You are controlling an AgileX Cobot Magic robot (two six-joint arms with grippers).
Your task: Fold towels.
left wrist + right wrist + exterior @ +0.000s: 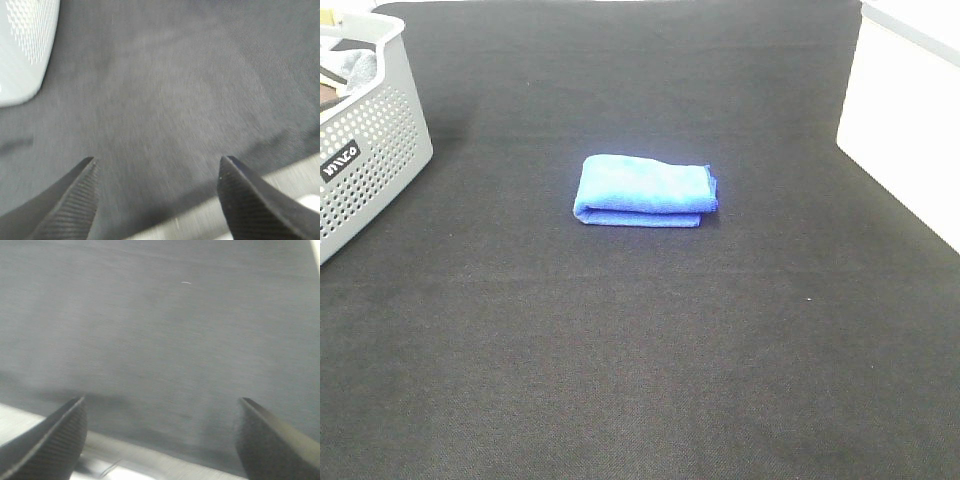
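A royal-blue towel [644, 190] lies folded into a compact rectangle on the dark table cloth [640, 350], near the middle, with its layered edges toward the right. No arm shows in the exterior high view. My left gripper [157, 172] is open and empty over bare dark cloth near the table's edge. My right gripper [160, 412] is open and empty, also over bare cloth by an edge. The towel shows in neither wrist view.
A perforated grey basket [370, 140] with grey cloth inside stands at the far left; its corner shows in the left wrist view [25, 50]. A white surface [910, 120] borders the table on the right.
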